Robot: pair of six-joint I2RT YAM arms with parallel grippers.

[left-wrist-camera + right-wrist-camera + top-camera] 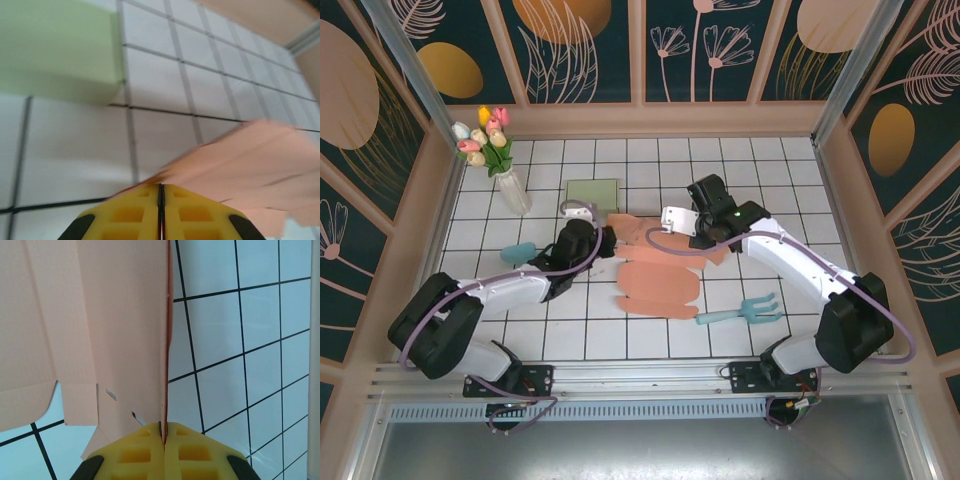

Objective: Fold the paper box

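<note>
L gripper (607, 240) is what you check first: in its wrist cam the yellow fingers (125, 215) sit pressed together w/ only a hairline seam btwn them, and the paper box (250, 160) fans out to the right from just behind the tips, so it looks pinched at an edge, tho the contact itself is blurred. R gripper (163, 427) is closed tight as well, and here you can see it plainly: a thin edge of the paper box (115, 315) runs straight down into the seam btwn the yellow fingers (200, 455), w/ the rest of the sheet spreading left, its slits and a tab cut-out showing. From the overhead cam you see the paper box (655, 275) as a flat salmon blank mid-table, unfolded, w/ rounded flaps toward the near side; L gripper is at its left edge, R gripper (665, 225) at its far edge, arms converging on it from both sides. Green block (592, 191) lies just beyond the blank on the white tiled table (770, 170); you also get it upper left in the L wrist cam (55, 50). Vase of tulips (490, 150) stands far left, well apart. Teal hand rake (740, 312) lies near the blank's near-right corner, not touching.
</note>
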